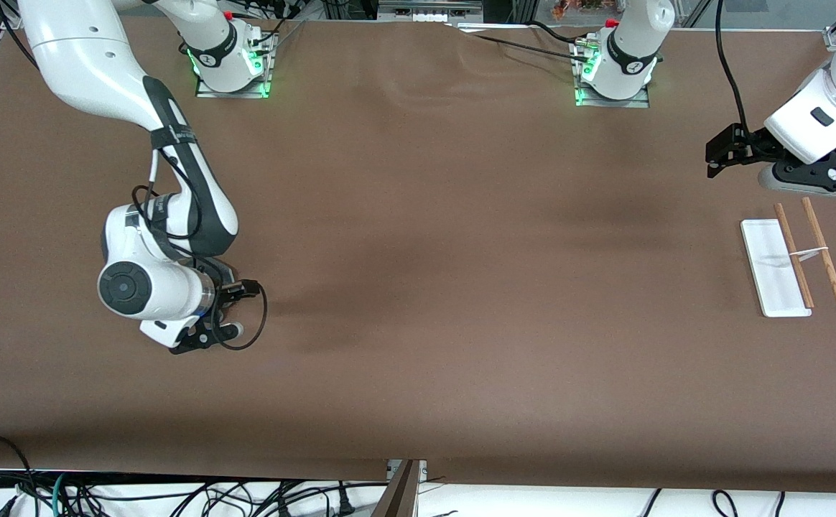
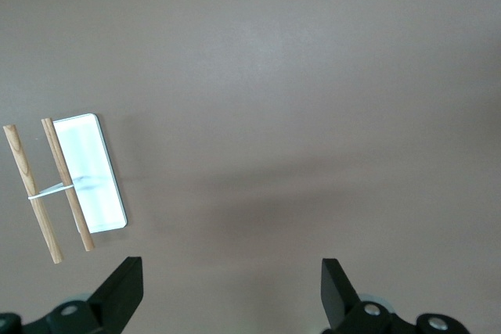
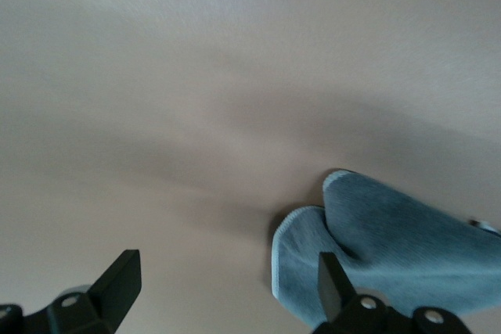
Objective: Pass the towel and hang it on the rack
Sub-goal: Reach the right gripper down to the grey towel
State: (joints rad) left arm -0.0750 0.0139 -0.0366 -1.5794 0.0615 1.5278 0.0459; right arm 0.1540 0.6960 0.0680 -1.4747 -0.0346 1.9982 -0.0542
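Brown covering spreads over the whole counter (image 1: 418, 287), bare across its middle. In the front view the right arm reaches down from the upper left of the frame, and its right claw (image 1: 206, 337) hangs low over the counter at the lower left of the frame, toward the right arm's end. Its fingers (image 3: 117, 283) stand wide apart and hold nothing. The towel (image 3: 391, 244) shows only in the right wrist view, where it looks blue-grey with a pale stitched edge; it lies rumpled on the counter just under and beside one finger of the right claw, and whether that finger touches it cannot be told. In the front view the arm itself hides the towel. The left claw (image 1: 806, 183) hovers at the upper right of the front frame, toward the left arm's end of the counter, over bare counter near the rack (image 1: 791, 262); its fingers (image 2: 121, 291) are also spread wide and empty. The rack stands at the right of the front frame, a flat white base (image 1: 770, 269) with two thin wooden rods (image 1: 824, 251) joined by a small pale crosspiece. Nothing hangs on the rods.
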